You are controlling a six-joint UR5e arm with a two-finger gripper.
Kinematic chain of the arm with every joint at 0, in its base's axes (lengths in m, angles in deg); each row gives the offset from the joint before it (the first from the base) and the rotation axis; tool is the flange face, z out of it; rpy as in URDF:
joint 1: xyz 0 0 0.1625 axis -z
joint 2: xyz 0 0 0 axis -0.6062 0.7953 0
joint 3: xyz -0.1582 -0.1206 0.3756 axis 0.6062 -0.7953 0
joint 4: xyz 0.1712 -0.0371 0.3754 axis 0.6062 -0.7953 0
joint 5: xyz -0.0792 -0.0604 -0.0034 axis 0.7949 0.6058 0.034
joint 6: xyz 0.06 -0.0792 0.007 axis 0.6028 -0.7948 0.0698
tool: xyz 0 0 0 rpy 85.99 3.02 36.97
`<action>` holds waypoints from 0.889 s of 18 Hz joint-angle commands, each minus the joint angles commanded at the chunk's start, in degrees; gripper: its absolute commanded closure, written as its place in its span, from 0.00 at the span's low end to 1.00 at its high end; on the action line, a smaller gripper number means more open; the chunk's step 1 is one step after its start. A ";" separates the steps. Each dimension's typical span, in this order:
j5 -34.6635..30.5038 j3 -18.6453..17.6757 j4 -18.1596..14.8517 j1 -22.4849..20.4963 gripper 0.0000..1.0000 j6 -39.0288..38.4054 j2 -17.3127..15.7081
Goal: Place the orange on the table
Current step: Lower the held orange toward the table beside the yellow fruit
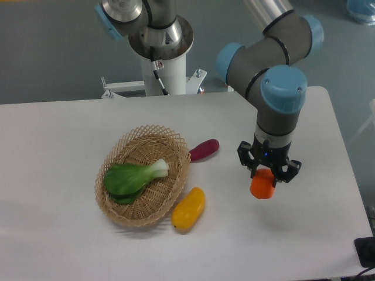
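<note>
The orange [262, 185] hangs well above the white table [53, 152], right of centre, and its top is held between the black fingers of my gripper [266, 173], which is shut on it. The fruit does not touch the tabletop. The arm's grey and blue wrist stands directly above, pointing straight down.
A wicker basket [118, 209] holding a green leafy vegetable [131, 177] sits left of centre. A yellow oblong fruit [188, 208] lies by its lower right rim and a purple vegetable [204, 149] by its upper right. The table's right edge runs near the gripper.
</note>
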 joint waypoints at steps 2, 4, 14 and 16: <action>-0.35 -0.79 2.19 0.00 0.59 -0.89 1.76; -0.44 -1.41 2.64 0.09 0.59 -0.89 2.11; -0.36 -3.52 2.64 0.35 0.57 -0.89 2.82; -0.36 -3.78 2.73 0.44 0.55 -0.89 2.82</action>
